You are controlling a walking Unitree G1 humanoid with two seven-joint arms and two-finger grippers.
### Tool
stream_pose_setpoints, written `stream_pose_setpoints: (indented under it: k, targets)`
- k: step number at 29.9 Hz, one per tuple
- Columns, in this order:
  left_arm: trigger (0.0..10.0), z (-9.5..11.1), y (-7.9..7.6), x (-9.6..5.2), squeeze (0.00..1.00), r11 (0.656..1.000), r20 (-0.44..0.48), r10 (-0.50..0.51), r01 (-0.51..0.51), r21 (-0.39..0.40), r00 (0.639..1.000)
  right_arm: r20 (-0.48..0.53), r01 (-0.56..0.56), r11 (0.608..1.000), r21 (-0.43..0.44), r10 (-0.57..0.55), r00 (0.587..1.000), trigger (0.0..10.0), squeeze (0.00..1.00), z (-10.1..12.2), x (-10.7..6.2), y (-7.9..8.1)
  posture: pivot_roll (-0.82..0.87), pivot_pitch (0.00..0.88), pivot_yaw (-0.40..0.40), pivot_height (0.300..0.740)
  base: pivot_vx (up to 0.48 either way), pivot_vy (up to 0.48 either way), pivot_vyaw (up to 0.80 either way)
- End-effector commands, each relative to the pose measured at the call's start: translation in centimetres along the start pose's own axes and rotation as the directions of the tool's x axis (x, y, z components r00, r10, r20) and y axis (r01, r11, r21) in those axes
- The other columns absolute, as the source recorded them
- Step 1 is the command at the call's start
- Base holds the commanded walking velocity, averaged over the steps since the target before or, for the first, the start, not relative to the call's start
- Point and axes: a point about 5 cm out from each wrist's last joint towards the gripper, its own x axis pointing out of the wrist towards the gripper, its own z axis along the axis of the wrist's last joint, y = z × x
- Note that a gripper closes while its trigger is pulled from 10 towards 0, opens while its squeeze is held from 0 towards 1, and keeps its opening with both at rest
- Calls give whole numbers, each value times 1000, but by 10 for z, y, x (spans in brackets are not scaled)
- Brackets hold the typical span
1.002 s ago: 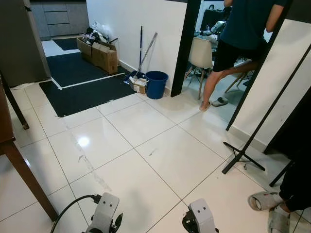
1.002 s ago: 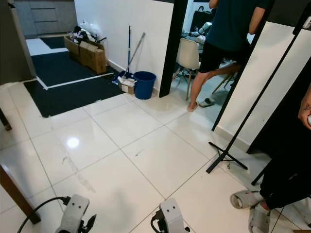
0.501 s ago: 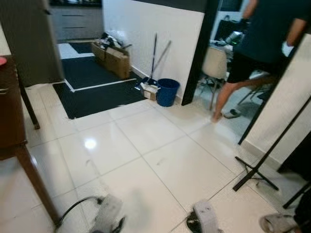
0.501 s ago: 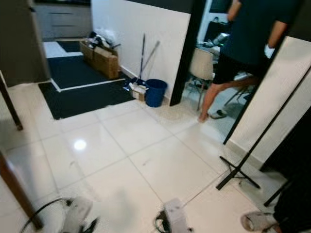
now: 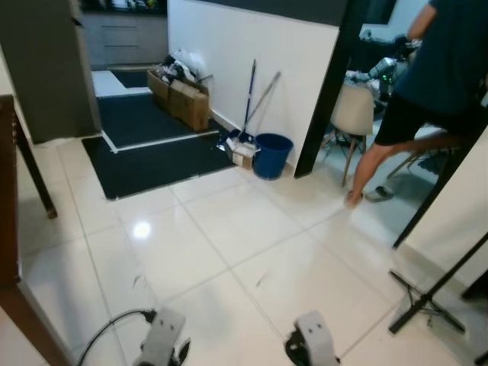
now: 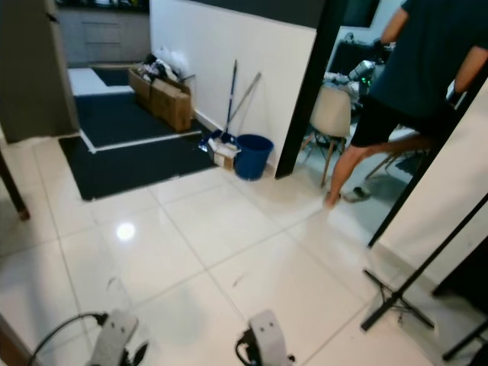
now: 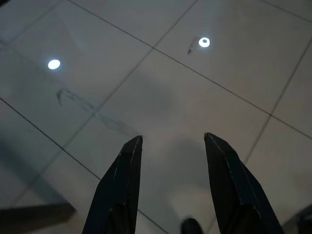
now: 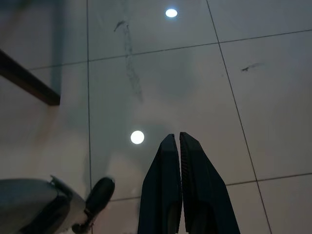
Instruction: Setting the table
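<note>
My head has swung left over the past second: the whole scene has slid right across my view, the round blue plastic bucket (image 5: 272, 155) sitting nearer centre, and the dark brown wooden worktop (image 5: 8, 198) at my left edge showing as a taller strip, with one slanted leg (image 5: 34, 171) behind it. That is my camera turning, not the room's contents moving; I judge I am turning towards the worktop, with the table-setting itself not yet begun. No plate, cup or cutlery is visible anywhere, and what the worktop carries I cannot tell from this angle. My left hand (image 7: 173, 142) hangs over the glossy white floor tiles (image 5: 229, 229) with its two black fingers spread apart and nothing between them; my right hand (image 8: 174, 137) points at the same tiles with its two fingers pressed together, empty. By count: one blue bucket against the white wall, two long-handled cleaning tools (image 5: 255, 103) leaning beside it, a row of brown cardboard boxes (image 5: 183, 95) whose number I cannot settle, at least two black floor mats (image 5: 152, 149), one pale chair (image 5: 354, 110) through the doorway, one person in a dark shirt and shorts (image 5: 435, 76) standing by it, and one black tripod stand (image 5: 435, 293) on my right.
</note>
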Motion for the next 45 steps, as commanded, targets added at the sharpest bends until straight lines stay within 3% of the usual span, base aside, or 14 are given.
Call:
stream_pose_setpoints:
  k: [1,45]
  targets:
    - [10000,0,-8,1,0,1000,-1,-25,25,-7,1000,-24,28,1000,7,-28,999,10000,0,-6,-5,-9,40,8,5,740,480,0,0]
    - [10000,3,-10,3,0,999,8,-53,53,9,999,-23,30,999,14,-30,999,10000,0,-4,-4,-9,32,19,10,740,472,0,0]
